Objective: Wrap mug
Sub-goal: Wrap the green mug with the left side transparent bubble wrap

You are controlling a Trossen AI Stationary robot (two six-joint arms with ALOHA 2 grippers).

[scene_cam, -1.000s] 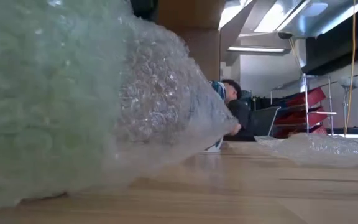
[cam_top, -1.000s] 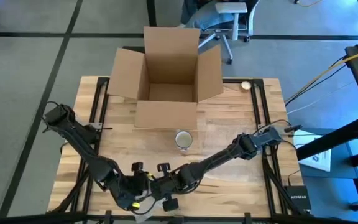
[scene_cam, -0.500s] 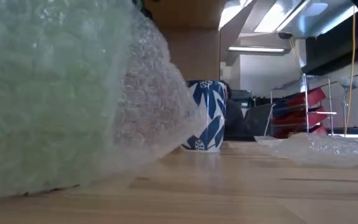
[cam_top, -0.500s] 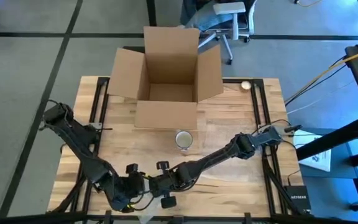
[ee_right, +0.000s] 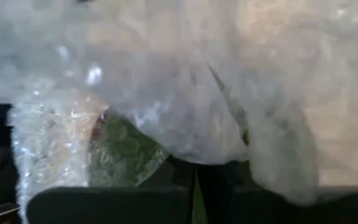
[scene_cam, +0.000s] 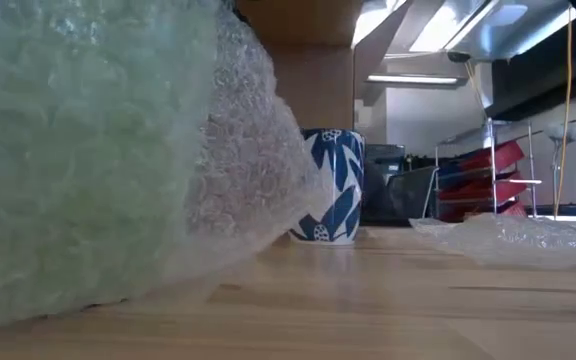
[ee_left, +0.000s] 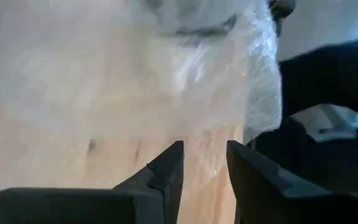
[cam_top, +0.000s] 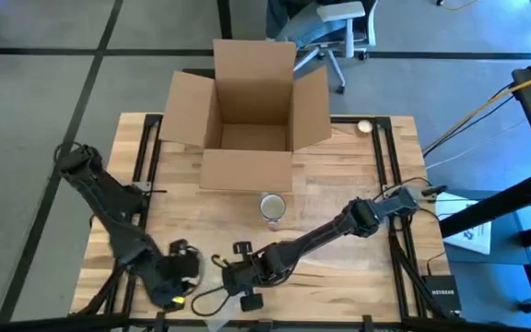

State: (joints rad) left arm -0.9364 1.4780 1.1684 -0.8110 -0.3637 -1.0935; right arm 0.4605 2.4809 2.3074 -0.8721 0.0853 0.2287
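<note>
My right tool [cam_top: 231,274] pinches the bubble wrap [scene_cam: 98,150] (left tool [ee_left: 204,163] parted, empty) to hold it around the green mug.

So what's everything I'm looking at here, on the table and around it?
Cardboard box: one, brown, flaps open, at the table's far edge.
Mugs: two; one white with blue leaf pattern, upright at mid table, in front of the box; one green, inside the bubble wrap at the near edge.
Bubble wrap: clear sheet, bunched at the table's near edge, close to the low camera; another piece lies flat further right.
Small round object: one, pale, far right corner of the table.
Table: one, light wood.
Office chair: one, beyond the table.
Left gripper: dark, near edge, left of centre.
Right gripper: dark, near edge, on the bubble wrap.
</note>
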